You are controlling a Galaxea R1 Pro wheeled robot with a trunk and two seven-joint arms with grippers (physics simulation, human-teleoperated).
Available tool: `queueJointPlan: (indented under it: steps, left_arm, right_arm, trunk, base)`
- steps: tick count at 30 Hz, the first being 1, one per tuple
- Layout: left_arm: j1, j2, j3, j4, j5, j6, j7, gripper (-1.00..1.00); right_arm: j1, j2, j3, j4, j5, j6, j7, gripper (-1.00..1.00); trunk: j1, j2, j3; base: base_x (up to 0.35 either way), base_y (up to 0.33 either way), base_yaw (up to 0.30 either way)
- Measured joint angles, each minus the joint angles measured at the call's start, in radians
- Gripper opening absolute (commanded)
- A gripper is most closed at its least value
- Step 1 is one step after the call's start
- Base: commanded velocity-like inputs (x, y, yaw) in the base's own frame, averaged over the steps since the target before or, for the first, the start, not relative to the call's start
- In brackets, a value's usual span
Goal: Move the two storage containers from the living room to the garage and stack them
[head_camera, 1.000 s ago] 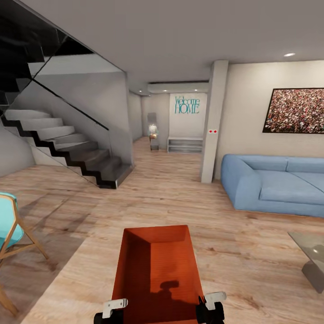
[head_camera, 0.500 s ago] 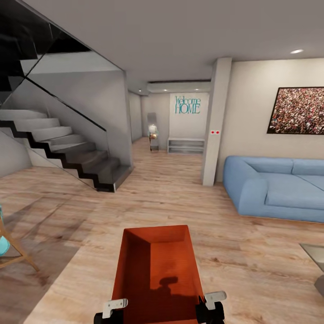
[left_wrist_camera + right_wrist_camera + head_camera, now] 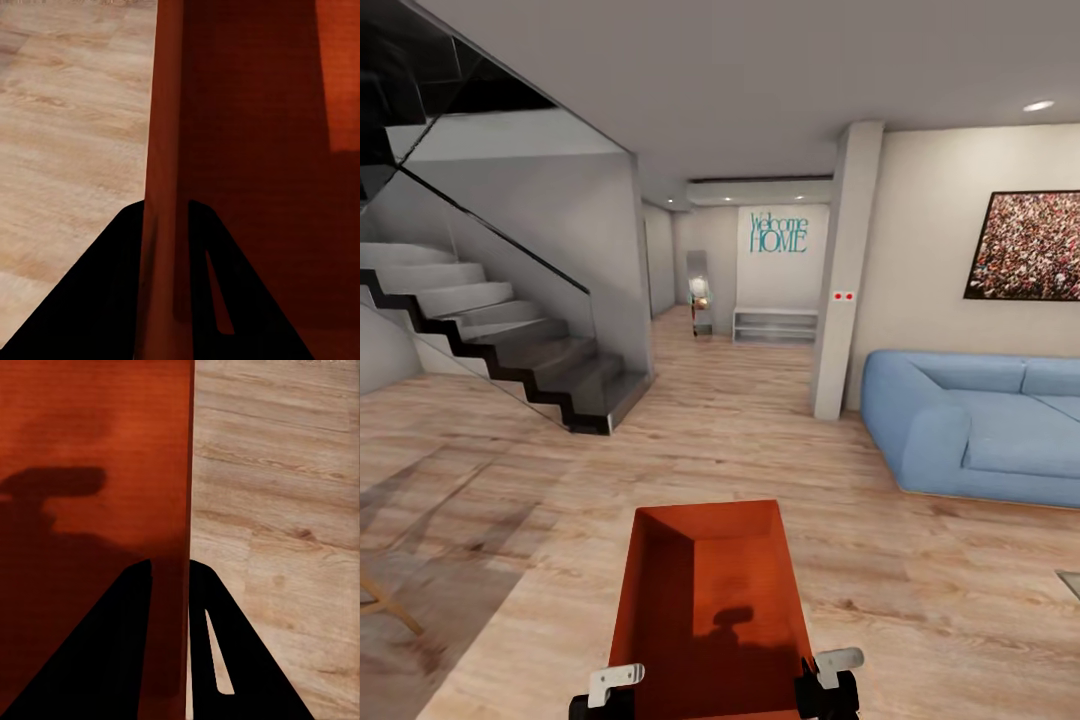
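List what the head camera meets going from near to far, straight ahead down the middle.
Orange-red open-top storage container → light wood plank floor → low white shelf unit → teal "Welcome HOME" wall lettering.

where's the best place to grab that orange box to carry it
By its two long side walls, one gripper per side, coming over the rim at the near end. The storage container is open-topped with thin upright walls, so fingers can straddle each. That is how the left gripper and right gripper hold it now.

Matt orange-red box (image 3: 710, 600), smooth thin walls, faint grain inside. Floor (image 3: 760, 440) looks like pale wood planks, satin finish. Soft blue cloth sofa (image 3: 980, 430). Glossy glass rail on the stairs (image 3: 510, 340).
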Motion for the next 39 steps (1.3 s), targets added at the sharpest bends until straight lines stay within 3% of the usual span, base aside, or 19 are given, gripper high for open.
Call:
queueJointPlan:
  steps: [39]
  left_arm:
    - [0.0, 0.0, 0.004, -0.001, -0.011, 0.002, -0.001, -1.0]
  right_arm:
    - [0.0, 0.0, -0.002, 0.0, 0.0, 0.0, 0.001, -1.0]
  trunk:
    - [0.0, 0.0, 0.0]
  base:
    - [0.337, 0.0, 0.0]
